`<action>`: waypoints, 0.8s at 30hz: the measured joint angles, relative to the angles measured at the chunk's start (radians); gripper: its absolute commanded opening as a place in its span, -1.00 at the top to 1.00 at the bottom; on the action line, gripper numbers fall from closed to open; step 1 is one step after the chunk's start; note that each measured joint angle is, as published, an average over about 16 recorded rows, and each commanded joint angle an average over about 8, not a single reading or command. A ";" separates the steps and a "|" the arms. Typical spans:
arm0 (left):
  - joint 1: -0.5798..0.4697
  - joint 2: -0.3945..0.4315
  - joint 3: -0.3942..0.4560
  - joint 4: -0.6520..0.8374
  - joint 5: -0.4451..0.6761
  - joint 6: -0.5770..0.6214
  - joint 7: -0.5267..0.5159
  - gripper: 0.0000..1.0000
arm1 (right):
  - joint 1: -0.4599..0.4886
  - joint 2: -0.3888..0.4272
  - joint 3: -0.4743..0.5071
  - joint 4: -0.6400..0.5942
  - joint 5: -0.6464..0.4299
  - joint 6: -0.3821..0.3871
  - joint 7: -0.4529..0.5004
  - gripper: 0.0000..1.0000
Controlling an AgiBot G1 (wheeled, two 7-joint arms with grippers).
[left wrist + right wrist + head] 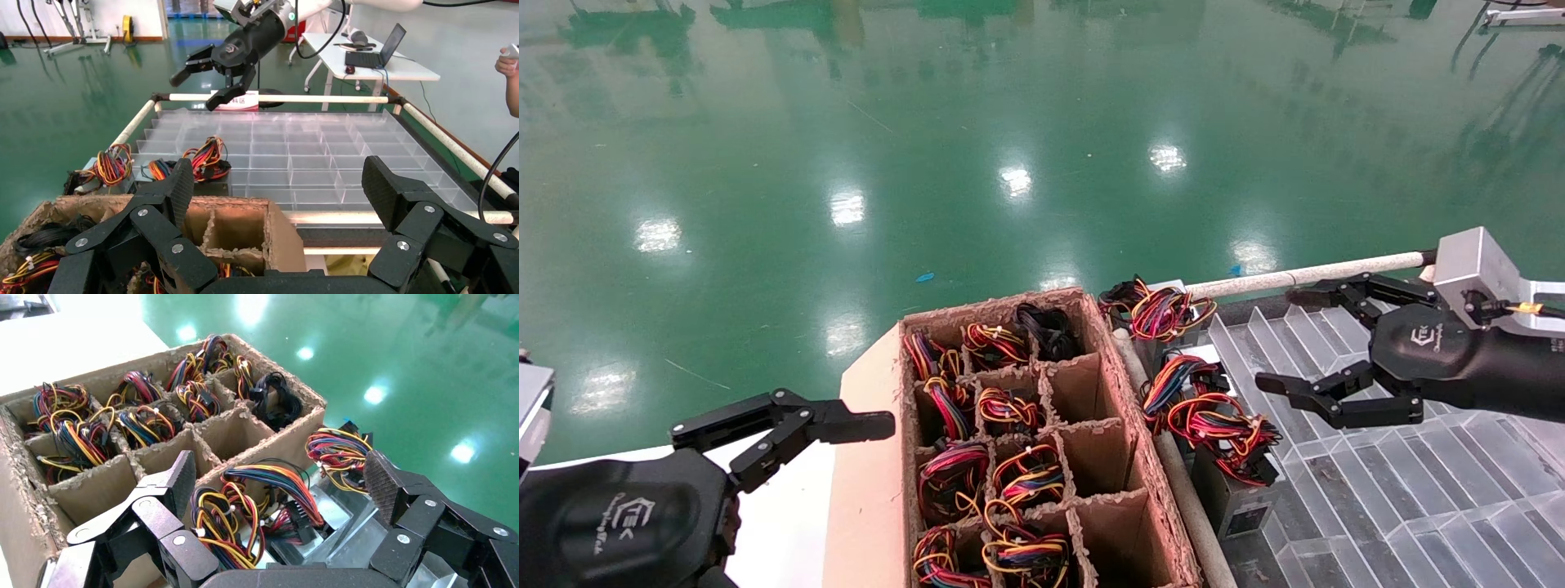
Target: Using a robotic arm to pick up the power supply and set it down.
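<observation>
Showing grey power supply [1231, 482], red-yellow wires.

Brown cardboard box [1140, 482], glossy green floor [928, 147]

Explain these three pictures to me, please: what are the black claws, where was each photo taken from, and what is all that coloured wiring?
The claws are a robot's two hands, called grippers. The wide picture comes from a camera on its head; the other two come from cameras on its wrists, so each shows its own black fingers up close.

In the head view, the left gripper hovers by a cardboard box split into cells. The right gripper, on the robotic arm, hangs over a clear plastic tray. Both are open and hold nothing.

The wiring belongs to computer power supplies: grey metal boxes with tied wire bundles. Many sit in the cardboard cells, and three stand at the tray's edge, the nearest power supply among them. One cell holds an all-black bundle. The floor is glossy green.
</observation>
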 measured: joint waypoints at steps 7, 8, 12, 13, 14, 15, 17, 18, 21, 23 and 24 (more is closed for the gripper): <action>0.000 0.000 0.000 0.000 0.000 0.000 0.000 -1.00 | -0.059 0.011 0.030 0.083 0.052 0.007 0.042 -1.00; 0.000 0.000 0.000 0.000 0.000 0.000 0.000 -1.00 | -0.069 0.013 0.035 0.099 0.059 0.008 0.049 -1.00; 0.000 0.000 0.000 0.000 0.000 0.000 0.000 -1.00 | -0.111 0.021 0.056 0.164 0.086 0.014 0.079 -1.00; 0.000 0.000 0.000 0.000 0.000 0.000 0.000 -1.00 | -0.121 0.023 0.062 0.181 0.093 0.016 0.086 -1.00; 0.000 0.000 0.000 0.000 0.000 0.000 0.000 -1.00 | -0.132 0.024 0.067 0.197 0.100 0.017 0.094 -1.00; 0.000 0.000 0.000 0.000 0.000 0.000 0.000 -1.00 | -0.143 0.026 0.073 0.214 0.107 0.019 0.101 -1.00; 0.000 0.000 0.000 0.000 0.000 0.000 0.000 -1.00 | -0.164 0.030 0.083 0.246 0.120 0.022 0.116 -1.00; 0.000 0.000 0.000 0.000 0.000 0.000 0.000 -1.00 | -0.174 0.032 0.089 0.263 0.127 0.023 0.123 -1.00; 0.000 0.000 0.000 0.000 0.000 0.000 0.000 -1.00 | -0.206 0.037 0.105 0.312 0.148 0.028 0.146 -1.00; 0.000 0.000 0.000 0.000 0.000 0.000 0.000 -1.00 | -0.227 0.041 0.115 0.345 0.162 0.031 0.161 -1.00; 0.000 0.000 0.000 0.000 0.000 0.000 0.000 -1.00 | -0.233 0.042 0.118 0.353 0.165 0.032 0.165 -1.00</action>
